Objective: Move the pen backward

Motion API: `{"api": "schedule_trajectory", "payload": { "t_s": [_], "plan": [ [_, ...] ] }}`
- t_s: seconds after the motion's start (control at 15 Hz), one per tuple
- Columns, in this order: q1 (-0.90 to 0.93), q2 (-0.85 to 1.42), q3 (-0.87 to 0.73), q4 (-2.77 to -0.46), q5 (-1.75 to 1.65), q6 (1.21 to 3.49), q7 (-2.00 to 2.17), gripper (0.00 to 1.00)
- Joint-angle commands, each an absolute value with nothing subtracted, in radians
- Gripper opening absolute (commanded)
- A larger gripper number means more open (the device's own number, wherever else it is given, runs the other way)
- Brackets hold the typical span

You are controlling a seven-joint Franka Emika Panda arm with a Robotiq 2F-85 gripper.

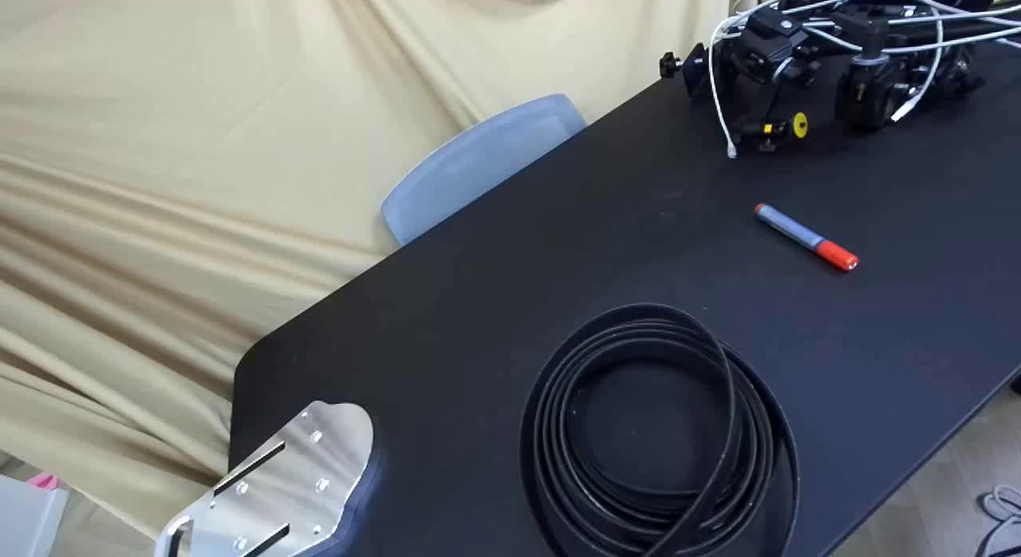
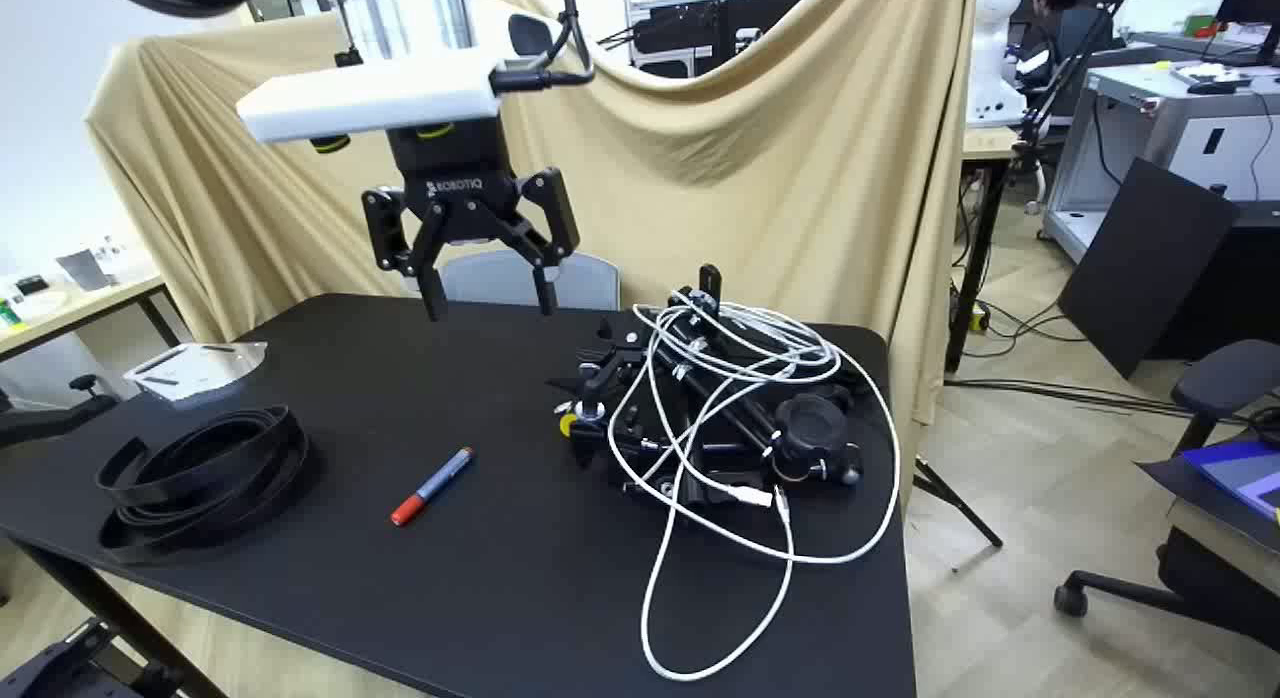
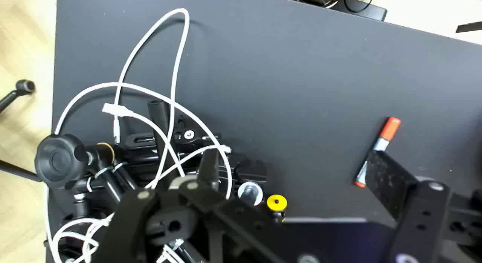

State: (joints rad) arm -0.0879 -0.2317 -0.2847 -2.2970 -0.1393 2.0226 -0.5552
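The pen lies flat on the black table, with a blue barrel and a red cap. It shows in both exterior views, here (image 1: 790, 226) and here (image 2: 436, 483). In the wrist view the pen (image 3: 382, 144) is at the right, its middle hidden behind one finger. My gripper (image 2: 491, 306) hangs well above the table with its fingers apart and nothing between them, higher than the pen and toward the curtain side. In the wrist view the gripper (image 3: 292, 161) is spread wide, one finger over the black gear and the other in front of the pen.
A black cable coil (image 1: 550, 429) lies near the pen. A pile of black mounts (image 2: 812, 426) with white cables stands on the pen's other side. A metal plate (image 1: 315, 461) lies at the table's far end. A chair back (image 1: 486, 166) stands against the curtain-side edge.
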Motion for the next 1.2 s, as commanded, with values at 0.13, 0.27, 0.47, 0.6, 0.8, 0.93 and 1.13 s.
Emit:
{"api": "schedule_trajectory", "payload": {
  "t_s": [0.13,0.27,0.47,0.6,0.8,0.93,1.13],
  "plan": [
    [-0.108,-0.23,-0.266,-2.295,-0.134,2.024,-0.559,1.0],
    [-0.108,-0.23,-0.266,-2.295,-0.134,2.024,-0.559,1.0],
    [-0.108,-0.23,-0.266,-2.295,-0.134,2.024,-0.559,1.0],
    [-0.108,-0.23,-0.266,-2.295,-0.134,2.024,-0.559,1.0],
    [-0.108,-0.23,-0.266,-2.295,-0.134,2.024,-0.559,1.0],
    [-0.098,-0.208,-0.246,-2.302,-0.139,2.059,-0.526,1.0],
    [-0.077,-0.166,-0.205,-2.317,-0.108,2.128,-0.482,1.0]
  ]
}}
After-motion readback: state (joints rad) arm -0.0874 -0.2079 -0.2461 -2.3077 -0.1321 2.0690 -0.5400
